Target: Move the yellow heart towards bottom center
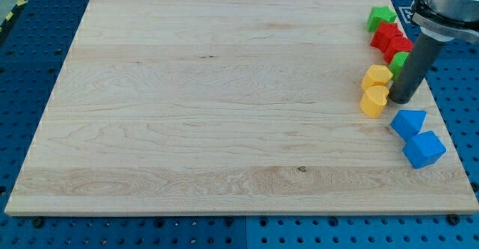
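The yellow heart (373, 101) lies near the board's right edge, just below a yellow hexagon-like block (377, 76). My tip (400, 100) rests on the board right beside the heart, on its right side, close to or touching it. The dark rod rises from the tip toward the view's top right and hides part of a green block (399, 60).
A green star (382, 17) and two red blocks (386, 34) (399, 46) sit at the view's top right. Two blue blocks (409, 122) (423, 149) lie below my tip near the right edge. The wooden board (209, 107) sits on a blue perforated table.
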